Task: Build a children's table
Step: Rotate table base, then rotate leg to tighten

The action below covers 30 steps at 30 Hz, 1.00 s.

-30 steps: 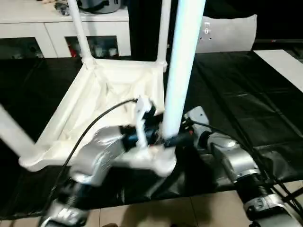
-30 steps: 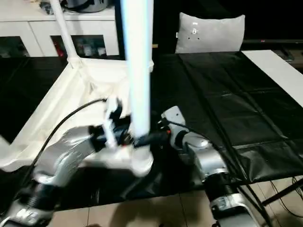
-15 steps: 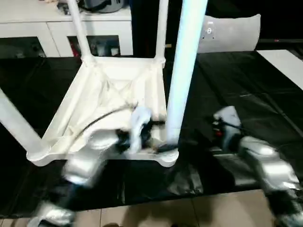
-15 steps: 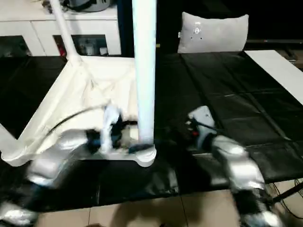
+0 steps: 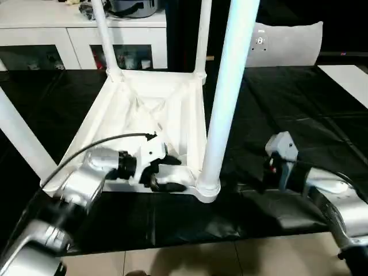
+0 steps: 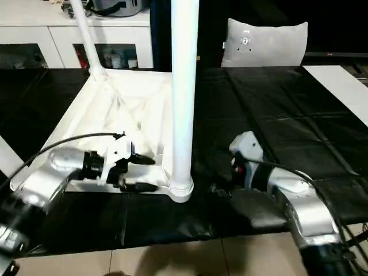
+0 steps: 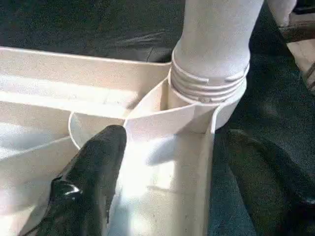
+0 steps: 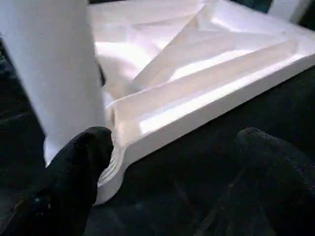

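Here the white tabletop (image 5: 146,123) lies upside down in the centre-left of the head views, its ribbed underside facing up, on a black sheet (image 5: 299,109) that covers the work surface. Four white legs stand up from its corner sockets: the near-right leg (image 5: 227,92) rises through the middle of the frame and out of its top edge, the near-left leg (image 5: 20,144) slants toward the left edge, and the far-left leg (image 5: 103,34) and far-right leg (image 5: 201,34) stand in the upper part of the picture. The near-right leg sits in its round socket (image 7: 209,93), with a ridged collar showing at the joint in the left wrist view.

The left gripper (image 5: 167,172) reaches in from the lower left, low at the tabletop's near edge just left of that socket. Its jaws are parted and hold nothing; one black finger (image 7: 93,172) lies over the inside of the tabletop and the other outside the rim.

The right gripper (image 8: 172,172) hangs over the black sheet at the lower right of the head views, apart from the near-right corner, jaws spread wide and empty, facing the socket.

Behind, a grey cushion (image 5: 287,43) stands at the upper right, a white cabinet (image 5: 75,34) at the upper left, and a pale floor (image 5: 190,261) runs along the bottom edge.
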Tool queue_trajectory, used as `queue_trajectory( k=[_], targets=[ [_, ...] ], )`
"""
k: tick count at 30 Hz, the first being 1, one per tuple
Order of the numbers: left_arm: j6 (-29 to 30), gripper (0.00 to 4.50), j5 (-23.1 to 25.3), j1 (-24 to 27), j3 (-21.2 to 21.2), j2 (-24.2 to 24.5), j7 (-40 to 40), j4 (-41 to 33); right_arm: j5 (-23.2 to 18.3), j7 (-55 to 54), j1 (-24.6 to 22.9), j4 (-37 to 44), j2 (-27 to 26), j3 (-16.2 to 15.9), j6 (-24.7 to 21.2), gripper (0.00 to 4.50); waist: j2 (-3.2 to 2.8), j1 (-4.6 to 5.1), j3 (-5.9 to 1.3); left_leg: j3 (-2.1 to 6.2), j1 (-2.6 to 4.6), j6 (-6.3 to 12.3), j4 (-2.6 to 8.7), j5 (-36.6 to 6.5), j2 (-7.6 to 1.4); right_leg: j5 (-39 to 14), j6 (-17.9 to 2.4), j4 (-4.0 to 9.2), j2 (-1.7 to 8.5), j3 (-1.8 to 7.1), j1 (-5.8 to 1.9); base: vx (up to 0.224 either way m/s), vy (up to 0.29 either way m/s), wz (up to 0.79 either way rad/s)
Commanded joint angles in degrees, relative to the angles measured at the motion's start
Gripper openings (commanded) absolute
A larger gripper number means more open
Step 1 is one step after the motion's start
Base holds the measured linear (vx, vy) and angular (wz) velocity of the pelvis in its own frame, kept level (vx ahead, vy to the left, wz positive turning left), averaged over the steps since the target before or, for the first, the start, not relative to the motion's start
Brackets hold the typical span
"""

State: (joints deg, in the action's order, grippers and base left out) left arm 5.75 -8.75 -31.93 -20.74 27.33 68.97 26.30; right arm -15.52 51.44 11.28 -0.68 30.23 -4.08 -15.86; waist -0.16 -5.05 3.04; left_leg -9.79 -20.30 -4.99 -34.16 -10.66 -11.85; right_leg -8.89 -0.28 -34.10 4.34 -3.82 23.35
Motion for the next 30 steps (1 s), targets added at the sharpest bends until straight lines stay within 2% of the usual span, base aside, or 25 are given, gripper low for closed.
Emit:
queue_trajectory(
  k=[1,3,6,8,11,16,20,30],
  targets=[
    [-1.76,3.3,0.82,-1.64,-1.04,-0.59,2.03,2.3,-1.85,2.3,-0.16,1.62,1.23,-0.26,-2.21,4.5,-0.22,-0.18,-3.75,0.17,0.22,1.04,4.37,-15.54,-0.69,-21.7,-8.36,4.66,3.04,2.04,-2.87,0.0,0.0,0.0],
    [-4.07,3.24,2.13,-2.43,-1.68,-0.87,2.87,4.95,-3.22,3.44,-0.51,2.39,1.57,0.0,-3.8,4.5,-0.17,-0.23,-3.78,0.14,0.2,1.26,4.35,-15.53,-0.75,-20.21,-9.0,4.49,3.02,2.09,-2.97,0.0,0.0,0.0],
    [-4.07,2.85,1.71,-2.51,-1.45,-1.56,4.0,6.42,-6.08,5.28,-1.26,3.9,2.24,0.4,-6.88,4.5,-0.2,-0.28,-3.7,0.15,0.26,1.25,4.4,-15.99,-0.79,-20.16,-9.58,4.48,3.08,2.07,-3.14,0.0,0.0,0.0],
    [-4.62,2.78,1.87,-2.84,-1.33,-1.98,4.63,7.63,-7.06,5.97,-1.71,4.68,2.65,0.29,-7.94,4.5,-0.23,-0.39,-3.69,0.14,0.26,1.29,4.38,-16.05,-0.86,-20.84,-9.64,4.55,3.23,2.09,-3.07,0.0,0.0,0.0],
    [-4.73,2.39,2.21,-3.01,-1.42,-2.16,5.05,8.22,-7.26,6.52,-1.92,5.13,2.73,0.05,-8.54,4.5,-0.1,-0.43,-3.57,0.21,0.28,1.02,4.43,-16.75,-0.83,-24.33,-8.62,4.88,3.35,1.99,-2.98,0.0,0.0,0.0],
    [-5.73,2.04,2.78,-3.46,-1.41,-2.54,5.74,10.08,-8.54,7.45,-2.14,6.72,2.91,-0.75,-11.12,4.5,-0.02,-0.41,-3.46,0.28,0.45,0.98,4.48,-17.0,-0.83,-27.07,-7.43,5.24,3.36,1.92,-2.73,0.0,0.0,0.0],
    [-6.53,1.82,3.42,-3.86,-1.04,-2.96,6.07,11.41,-7.87,7.77,-2.28,6.77,3.55,-1.92,-11.06,4.5,-0.07,-0.52,-3.47,0.34,0.47,0.86,4.5,-17.28,-0.89,-27.04,-7.29,5.28,3.46,1.93,-2.7,0.0,0.0,0.0],
    [-7.8,1.04,4.73,-4.28,-1.25,-3.07,7.39,14.1,-8.11,8.77,-1.45,5.99,3.22,-1.66,-10.2,4.5,-0.06,-0.5,-3.47,0.39,0.32,0.85,4.59,-17.19,-0.88,-26.8,-7.38,5.25,3.51,1.93,-2.82,0.0,0.0,0.0]
  ],
)
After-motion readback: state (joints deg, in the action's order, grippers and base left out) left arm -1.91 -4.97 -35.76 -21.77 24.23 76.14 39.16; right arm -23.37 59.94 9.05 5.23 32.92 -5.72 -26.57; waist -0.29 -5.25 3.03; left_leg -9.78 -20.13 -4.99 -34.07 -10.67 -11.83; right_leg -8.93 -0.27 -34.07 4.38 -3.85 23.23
